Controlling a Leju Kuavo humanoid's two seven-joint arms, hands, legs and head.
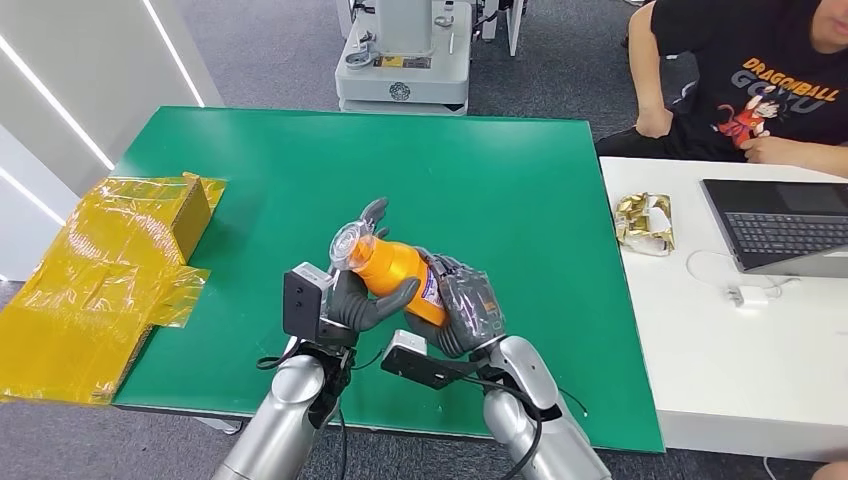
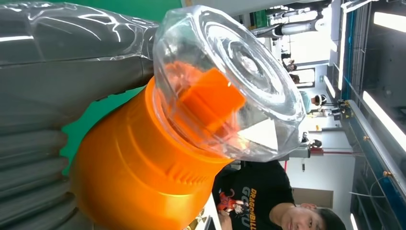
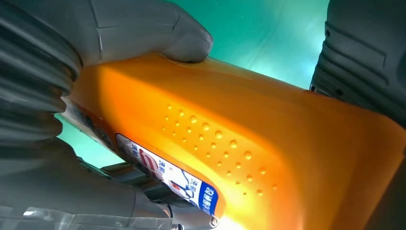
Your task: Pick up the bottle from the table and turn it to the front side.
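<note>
I read the green table as the biggest thing in my head view, running from the far edge at 12 o'clock down to the near edge where my arms come in. Its right edge butts against a white table at 3 o'clock, which carries a laptop, a crumpled gold wrapper near the seam, and a white charger. A person in a black shirt sits at 1 o'clock behind that white table, forearm resting on it. At 9 o'clock a yellow film-wrapped box overhangs the green table's left edge. A grey machine base stands on the floor past the far edge at 12 o'clock. The green surface from the centre out to the far and right edges lies open around my hands.

The orange bottle is lifted off the green table near 6 o'clock, lying tilted with its clear cap pointing toward 10 o'clock. My left hand is at the shoulder end just under the cap, fingers open and extended. My right hand grips the base end, thumb pressed on the body, the printed label by the palm.
</note>
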